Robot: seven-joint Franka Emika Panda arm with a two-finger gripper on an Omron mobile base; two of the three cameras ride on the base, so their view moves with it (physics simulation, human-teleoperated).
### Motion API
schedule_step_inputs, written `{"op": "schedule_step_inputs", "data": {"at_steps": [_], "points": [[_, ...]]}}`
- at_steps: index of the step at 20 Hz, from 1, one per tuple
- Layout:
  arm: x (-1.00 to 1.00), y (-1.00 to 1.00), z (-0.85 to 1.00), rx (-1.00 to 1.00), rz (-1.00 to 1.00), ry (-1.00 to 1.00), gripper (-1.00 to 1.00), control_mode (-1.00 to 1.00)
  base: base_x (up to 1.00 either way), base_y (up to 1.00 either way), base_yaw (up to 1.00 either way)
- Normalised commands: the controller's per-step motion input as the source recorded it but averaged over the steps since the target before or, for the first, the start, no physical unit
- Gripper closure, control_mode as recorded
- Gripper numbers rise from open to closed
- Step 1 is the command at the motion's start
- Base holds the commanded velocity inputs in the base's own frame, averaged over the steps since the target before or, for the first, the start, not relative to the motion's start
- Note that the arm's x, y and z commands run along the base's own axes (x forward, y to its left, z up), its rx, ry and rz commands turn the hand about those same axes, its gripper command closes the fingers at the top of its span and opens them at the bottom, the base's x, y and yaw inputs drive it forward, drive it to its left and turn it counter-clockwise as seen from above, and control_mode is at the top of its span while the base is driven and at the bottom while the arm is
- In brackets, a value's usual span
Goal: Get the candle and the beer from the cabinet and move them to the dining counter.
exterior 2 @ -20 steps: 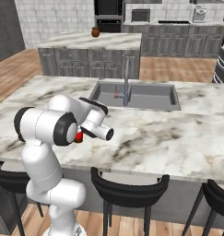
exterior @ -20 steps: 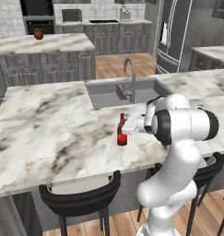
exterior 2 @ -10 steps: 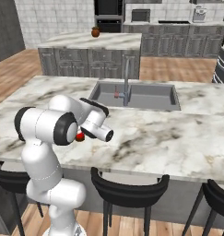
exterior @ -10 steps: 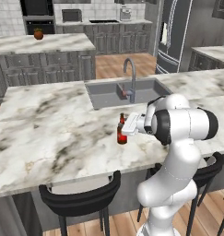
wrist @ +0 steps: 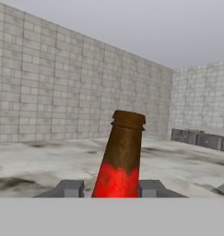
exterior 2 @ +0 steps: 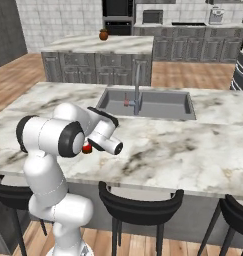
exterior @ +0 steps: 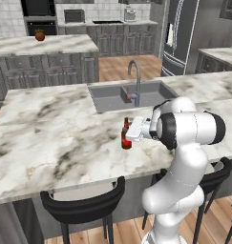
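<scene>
a: white marble, veined grey-brown: that is the dining counter [exterior: 50, 138], and its tabletop runs bare from the left end up to the beer [exterior: 125, 137]. plenty of open surface there.

b: and the bottle itself?

a: brown glass, red label, upright on the tabletop, near the front edge, with the steel sink [exterior: 112, 95] and tap [exterior: 135, 81] behind it. in the hand view the beer [wrist: 119, 159] leans a little, but that camera rolls with the hand.

b: the fingers?

a: the fingers [wrist: 151, 188] stand one on each side of the red label, clamped on the bottle, gripper [exterior: 128, 137] reaching from the right in the left base view. whether the base of the bottle touches the marble or hangs just over it, i cannot tell.

b: what is cut off?

a: in the right base view the arm covers nearly all of the beer [exterior 2: 86, 148]; a red patch peeks out beside the wrist. the gripper [exterior 2: 89, 148] is behind the forearm there. to the right of the arm the tabletop is open again, up to the far end. black stools [exterior: 84, 209] sit under the front edge.
</scene>
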Motion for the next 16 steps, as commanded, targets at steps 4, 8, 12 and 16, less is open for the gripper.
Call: {"op": "schedule_step_inputs", "data": {"at_steps": [4, 8, 12, 16], "points": [[0.00, 0.00, 0.00, 0.00, 0.00, 0.00, -1.00, -1.00, 0.00, 0.00, 0.00], [0.00, 0.00, 0.00, 0.00, 0.00, 0.00, -1.00, -1.00, 0.00, 0.00, 0.00], [0.00, 0.00, 0.22, 0.00, 0.00, 0.00, -1.00, -1.00, 0.00, 0.00, 0.00], [0.00, 0.00, 0.57, -0.02, 0.00, 0.00, -1.00, -1.00, 0.00, 0.00, 0.00]]}}
